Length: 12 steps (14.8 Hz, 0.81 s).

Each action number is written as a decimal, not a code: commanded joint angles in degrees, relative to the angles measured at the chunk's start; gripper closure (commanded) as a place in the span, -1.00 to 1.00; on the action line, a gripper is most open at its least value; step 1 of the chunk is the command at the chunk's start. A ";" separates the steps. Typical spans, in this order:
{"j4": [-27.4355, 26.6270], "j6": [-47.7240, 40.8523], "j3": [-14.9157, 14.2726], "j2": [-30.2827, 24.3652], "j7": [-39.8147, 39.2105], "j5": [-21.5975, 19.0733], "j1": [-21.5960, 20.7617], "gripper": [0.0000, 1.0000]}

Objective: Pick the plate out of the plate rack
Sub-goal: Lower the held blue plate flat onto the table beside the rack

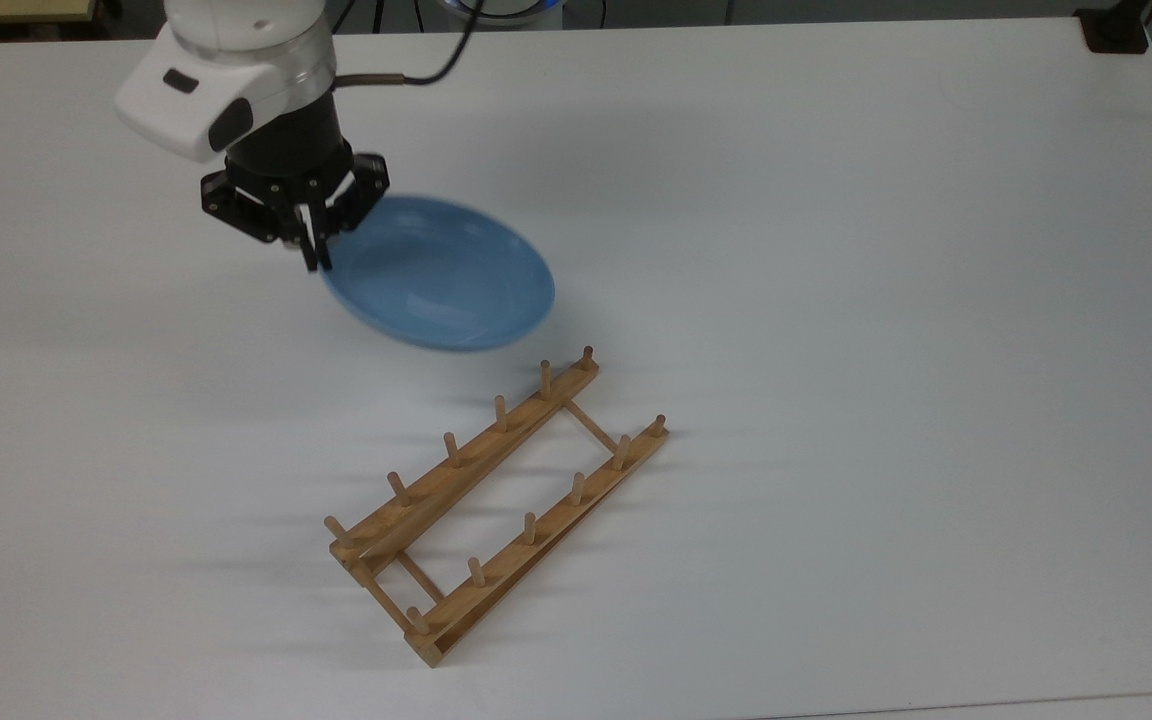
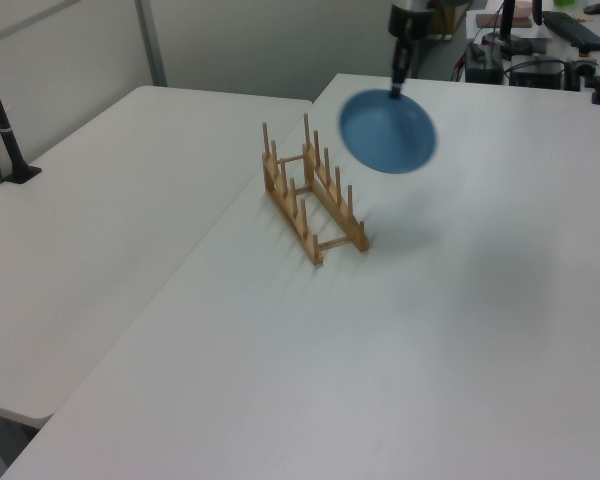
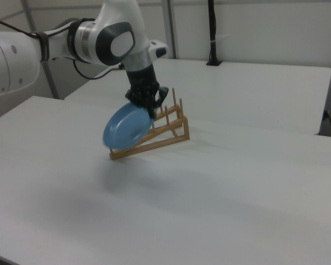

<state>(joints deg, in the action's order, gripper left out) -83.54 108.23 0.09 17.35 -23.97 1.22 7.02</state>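
The blue plate [image 1: 441, 275] hangs in the air, clear of the plate rack [image 1: 496, 500]. My gripper [image 1: 317, 262] is shut on its rim at the top view's left edge of the plate. In the left view the plate [image 2: 388, 133] hangs to the right of the wooden rack [image 2: 310, 195], below the gripper [image 2: 394, 92]. In the right view the plate [image 3: 126, 128] is tilted in front of the rack [image 3: 157, 135], held by the gripper [image 3: 148, 114]. No plate stands between the rack's pegs.
The rack stands on a wide white table [image 1: 836, 300]. A black post base [image 1: 1116, 30] sits at the table's far right corner in the top view. A black pole [image 2: 5, 130] stands at the left view's left edge.
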 commanded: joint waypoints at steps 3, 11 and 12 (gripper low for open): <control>-7.76 -9.09 0.00 -0.74 -14.70 -1.48 0.89 1.00; -9.36 -9.09 -0.18 6.90 -18.48 -1.48 2.47 1.00; -10.15 -9.01 -0.18 7.17 -18.83 -1.48 2.56 1.00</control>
<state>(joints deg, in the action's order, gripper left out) -92.09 99.49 0.07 24.20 -40.55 0.94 9.15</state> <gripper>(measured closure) 0.947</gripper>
